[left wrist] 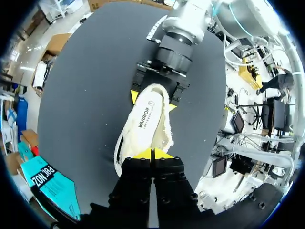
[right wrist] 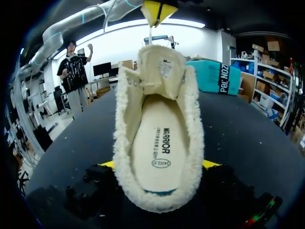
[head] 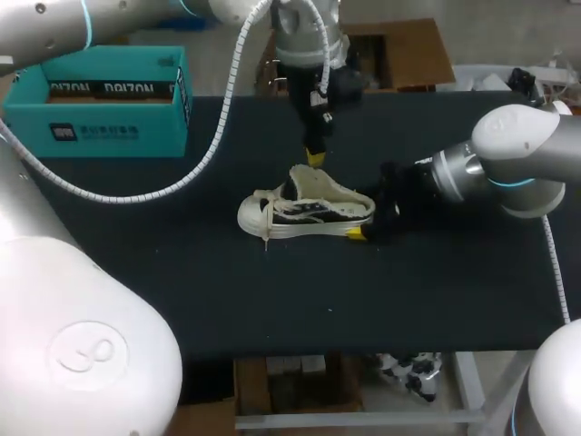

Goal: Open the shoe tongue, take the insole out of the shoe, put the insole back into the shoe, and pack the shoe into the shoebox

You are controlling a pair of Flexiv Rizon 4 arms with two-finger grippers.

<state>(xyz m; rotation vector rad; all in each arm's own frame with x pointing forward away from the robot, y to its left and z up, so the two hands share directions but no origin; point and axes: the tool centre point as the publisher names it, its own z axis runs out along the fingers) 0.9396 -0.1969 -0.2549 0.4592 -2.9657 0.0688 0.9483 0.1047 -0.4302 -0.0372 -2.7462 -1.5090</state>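
Nearest to me, middle of the head view: the sneaker [head: 304, 213] lies on the black table [head: 408, 300], toe to frame left, heel to frame right. My right gripper [head: 366, 221] has that heel. In its own wrist view the yellow tips sit spread, one on each flank of the heel and pressing in, so I call that a hold.

The shoe looks light. I'd guess the rubber sole is the stiff part, and the fleece lining [right wrist: 121, 138] round the opening looks squashy, so a grip on the collar would sink and slip. Low on the heel is the place to steady it.

The insole [right wrist: 159, 143] lies flat inside, thin and probably bendy. I'd take it at its heel edge, where it is exposed, and expect it to flex as it lifts.

Further in, the tongue [right wrist: 159, 67] stands up, soft and floppy. Just above it hangs my left gripper [head: 315, 158], tips pressed together, apparently pinching a white strand [right wrist: 150, 33] that runs down to the tongue.

Farthest off, upper left of the frame, is the teal shoebox [head: 100, 104], open and well apart from the sneaker.
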